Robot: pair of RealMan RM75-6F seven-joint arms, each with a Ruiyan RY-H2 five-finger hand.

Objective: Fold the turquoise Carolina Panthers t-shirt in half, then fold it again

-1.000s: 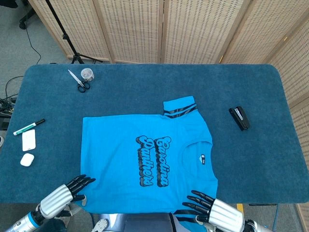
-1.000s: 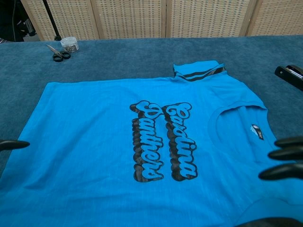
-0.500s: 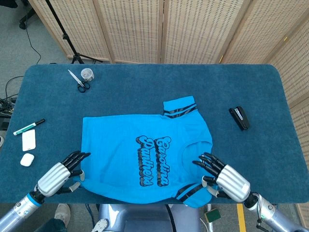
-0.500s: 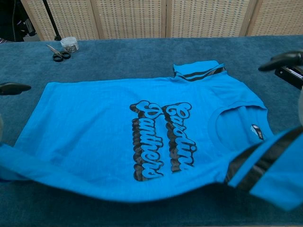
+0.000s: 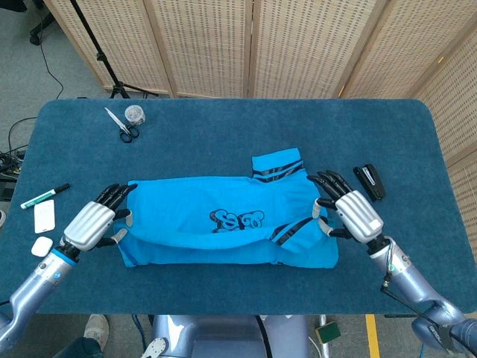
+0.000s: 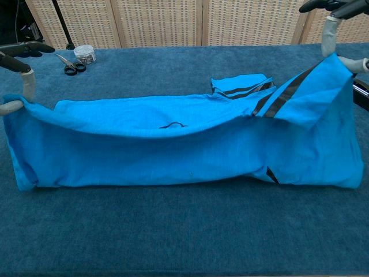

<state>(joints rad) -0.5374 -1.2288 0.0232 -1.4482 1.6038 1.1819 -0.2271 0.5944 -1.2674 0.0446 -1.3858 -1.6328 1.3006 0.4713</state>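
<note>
Your left hand (image 5: 95, 221) pinches the hem end of the t-shirt (image 5: 223, 224); your right hand (image 5: 349, 211) pinches the sleeve end. Between them the near half is lifted and carried over the far half, so the shirt lies doubled at mid-worktop, fold edge toward you. Bare worktop (image 5: 223, 145) runs behind it to the far edge. A stapler (image 5: 369, 182) sits just beside your right hand. Scissors (image 5: 121, 125) and a small jar (image 5: 135, 113) lie near the far left corner; marker (image 5: 43, 196) and two white items at the left edge.
</note>
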